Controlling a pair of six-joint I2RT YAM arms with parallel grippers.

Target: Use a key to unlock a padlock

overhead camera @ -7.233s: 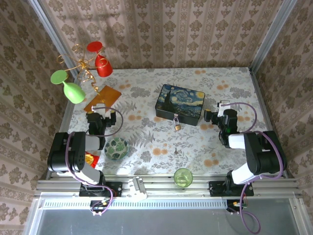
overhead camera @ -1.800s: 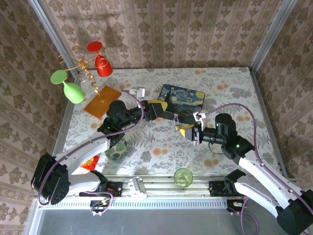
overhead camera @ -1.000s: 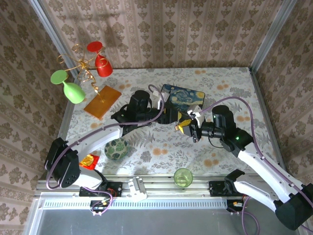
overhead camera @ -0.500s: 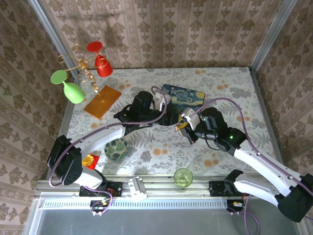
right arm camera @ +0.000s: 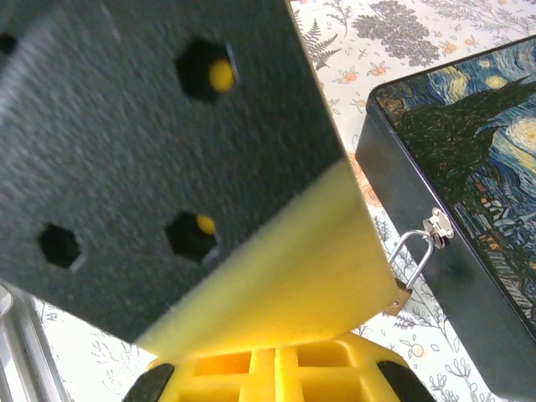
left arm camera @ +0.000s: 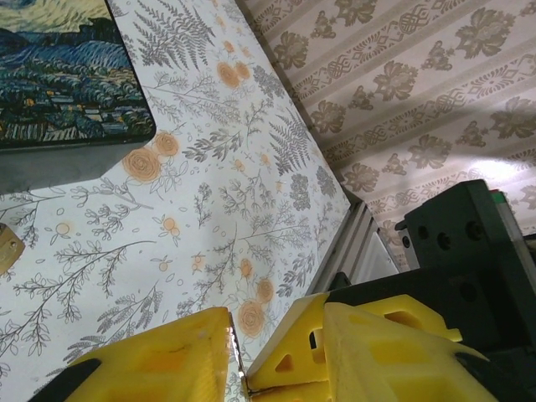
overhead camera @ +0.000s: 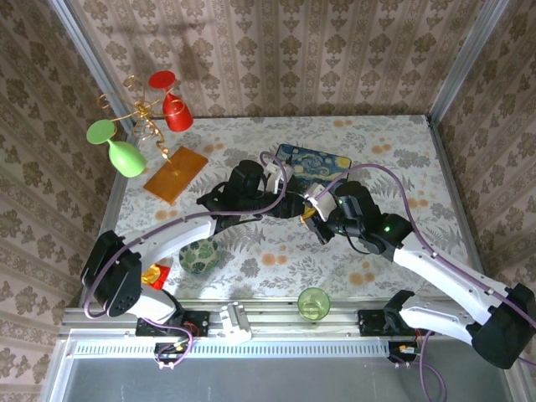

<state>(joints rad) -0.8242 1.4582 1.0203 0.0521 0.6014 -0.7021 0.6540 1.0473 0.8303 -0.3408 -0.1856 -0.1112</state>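
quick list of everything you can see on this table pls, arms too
box: 1, dark blue starry-night print, centre back
padlock: 1, brass with silver shackle, hanging from the box's front clasp
stand: 1, gold wire on orange base, back left
red glass: 1, red, on the stand
green glass: 1, green, on the stand
ball: 1, green patterned, front left
cup: 1, clear green, near edge
table: 1, floral cloth
left gripper: 1, yellow jaws close together, at the box front
right gripper: 1, yellow jaws shut, facing the left one
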